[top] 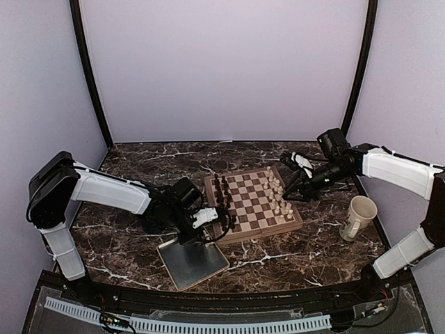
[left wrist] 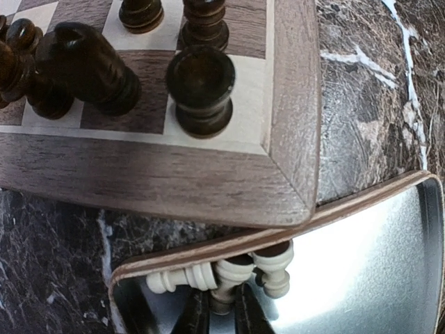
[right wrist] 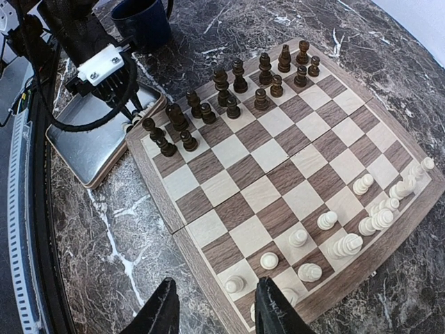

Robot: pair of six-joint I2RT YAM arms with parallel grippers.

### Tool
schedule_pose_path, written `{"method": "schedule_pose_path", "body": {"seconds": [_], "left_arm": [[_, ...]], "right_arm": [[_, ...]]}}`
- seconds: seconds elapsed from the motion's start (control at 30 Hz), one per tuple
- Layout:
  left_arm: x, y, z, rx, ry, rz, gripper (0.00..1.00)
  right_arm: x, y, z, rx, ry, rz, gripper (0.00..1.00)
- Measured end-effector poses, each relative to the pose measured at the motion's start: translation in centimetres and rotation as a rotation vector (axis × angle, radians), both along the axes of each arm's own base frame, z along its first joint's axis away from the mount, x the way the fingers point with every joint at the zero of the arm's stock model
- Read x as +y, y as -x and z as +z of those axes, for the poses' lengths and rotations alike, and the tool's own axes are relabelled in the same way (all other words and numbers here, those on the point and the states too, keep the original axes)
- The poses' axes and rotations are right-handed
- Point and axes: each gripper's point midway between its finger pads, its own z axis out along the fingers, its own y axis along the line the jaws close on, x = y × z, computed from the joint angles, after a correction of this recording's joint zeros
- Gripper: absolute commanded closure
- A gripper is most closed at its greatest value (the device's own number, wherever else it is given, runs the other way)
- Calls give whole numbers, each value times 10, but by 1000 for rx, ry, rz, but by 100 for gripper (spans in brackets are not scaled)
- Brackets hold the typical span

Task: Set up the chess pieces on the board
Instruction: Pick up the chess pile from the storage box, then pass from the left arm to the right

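The board lies mid-table with dark pieces along its left side and cream chess pieces along its right. My left gripper reaches into the grey metal tray at the board's near-left corner. In the left wrist view its fingers are shut on the middle one of three cream pieces; one neighbour lies flat and the other is beside it. My right gripper hovers open over the board's edge near the cream pieces, holding nothing.
A cream cup stands on the marble right of the board. The tray's wooden rim tucks under the board's corner. Dark pieces stand close to that corner.
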Motion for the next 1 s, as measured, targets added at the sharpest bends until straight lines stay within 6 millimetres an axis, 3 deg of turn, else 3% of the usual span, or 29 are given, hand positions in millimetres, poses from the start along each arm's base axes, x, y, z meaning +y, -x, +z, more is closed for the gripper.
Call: {"method": "schedule_pose_path", "body": {"seconds": [0.23,0.53,0.87,1.0], "left_arm": [[1,15,8,28,10,-18,93],[0,27,48,127,123,30,93],[-15,14,94,423,364,118,92],[-23,14,106,510,440,127,92]], "right_arm": [[0,2,0,6,-2,10,62],[20,17,10,1,1,134,62],[105,77,24,-172,74,458,61],[125,79,10,-194,91,449,57]]}}
